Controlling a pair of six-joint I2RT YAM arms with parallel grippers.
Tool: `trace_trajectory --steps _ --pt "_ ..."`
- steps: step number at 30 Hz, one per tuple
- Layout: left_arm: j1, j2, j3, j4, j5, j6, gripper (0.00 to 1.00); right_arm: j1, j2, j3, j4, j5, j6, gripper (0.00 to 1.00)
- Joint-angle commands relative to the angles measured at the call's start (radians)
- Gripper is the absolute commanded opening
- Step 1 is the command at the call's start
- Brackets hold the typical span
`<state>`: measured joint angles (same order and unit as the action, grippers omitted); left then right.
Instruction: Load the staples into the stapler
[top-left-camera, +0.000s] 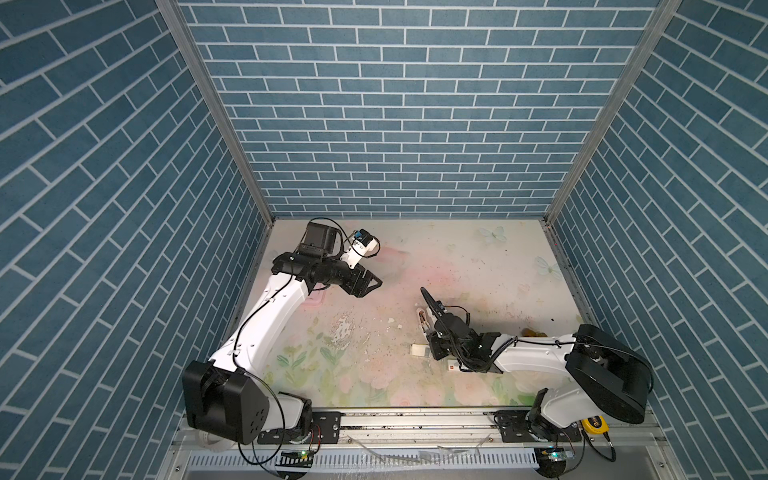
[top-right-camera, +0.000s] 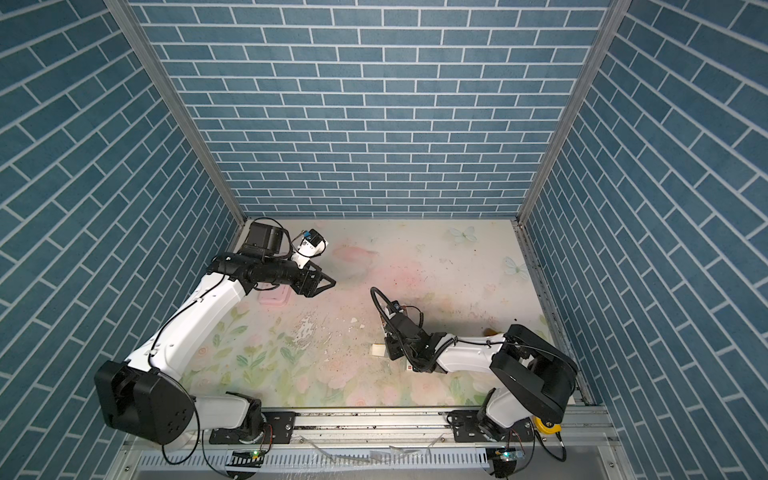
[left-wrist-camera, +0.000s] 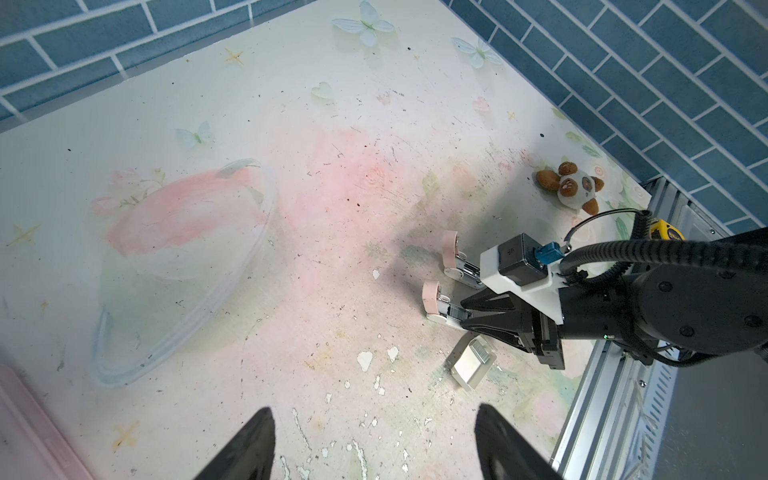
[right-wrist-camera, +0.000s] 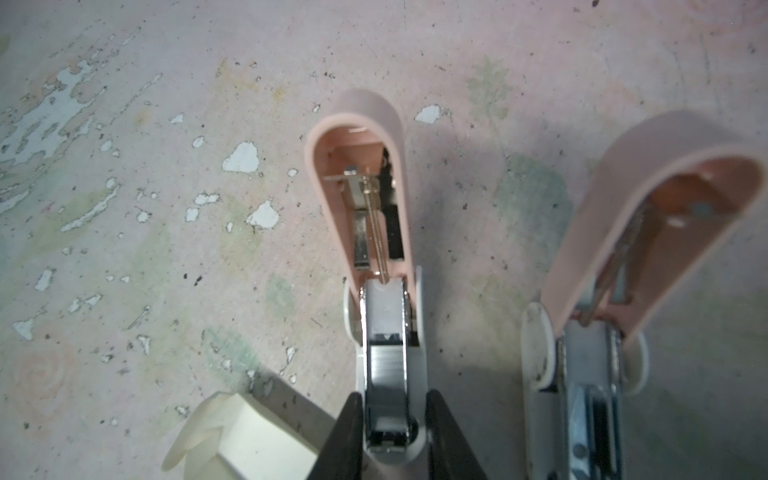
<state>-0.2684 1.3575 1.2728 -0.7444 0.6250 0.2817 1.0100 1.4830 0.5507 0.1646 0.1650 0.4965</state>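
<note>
In both top views the left gripper (top-left-camera: 370, 287) is held toward the far left corner of the bench (top-left-camera: 457, 257), jaws apart and empty. In the left wrist view the stapler (left-wrist-camera: 434, 299) is seen open toward the right edge, a second stapler (left-wrist-camera: 451, 253) beside it. In the right wrist view the right gripper (right-wrist-camera: 394, 395) is set astride the stapler, the staples (right-wrist-camera: 388, 365) lying in its channel; whether it is pinched cannot be told.

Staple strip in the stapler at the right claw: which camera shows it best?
Right wrist view: the staple strip sits close-up in the channel of the open stapler, between the fingers of the right claw. Left wrist view shows it small; both top views cannot resolve it.
</note>
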Motion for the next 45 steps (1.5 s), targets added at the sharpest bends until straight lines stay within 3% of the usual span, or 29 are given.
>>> trace_trajectory --steps 1,10,16,21,25,31,41,45 --pt "0.008 -0.018 -0.013 -0.006 -0.001 0.013 0.77 0.006 -0.051 0.030 -0.040 0.022 -0.026 0.29" --pt "0.008 -0.025 -0.012 -0.011 -0.004 0.017 0.79 -0.009 -0.179 0.151 -0.228 0.022 -0.069 0.31" --pt "0.007 -0.044 -0.038 -0.004 -0.004 -0.001 0.82 -0.045 -0.284 0.230 -0.464 -0.038 -0.015 0.22" --pt "0.007 -0.070 -0.091 0.054 -0.017 -0.044 0.83 -0.045 -0.300 0.270 -0.632 -0.174 0.085 0.21" --pt "0.006 -0.063 -0.100 0.084 -0.046 -0.090 0.83 -0.013 -0.291 0.239 -0.604 -0.209 0.207 0.22" --pt "0.006 -0.075 -0.070 0.096 -0.142 -0.138 0.83 0.066 -0.268 0.209 -0.505 -0.151 0.375 0.24" --pt "0.008 -0.116 -0.033 0.081 -0.098 -0.112 0.83 0.155 -0.058 0.348 -0.565 0.035 0.546 0.26" --pt "0.008 -0.154 -0.057 0.109 -0.088 -0.128 0.83 0.170 -0.001 0.359 -0.551 0.055 0.582 0.25"
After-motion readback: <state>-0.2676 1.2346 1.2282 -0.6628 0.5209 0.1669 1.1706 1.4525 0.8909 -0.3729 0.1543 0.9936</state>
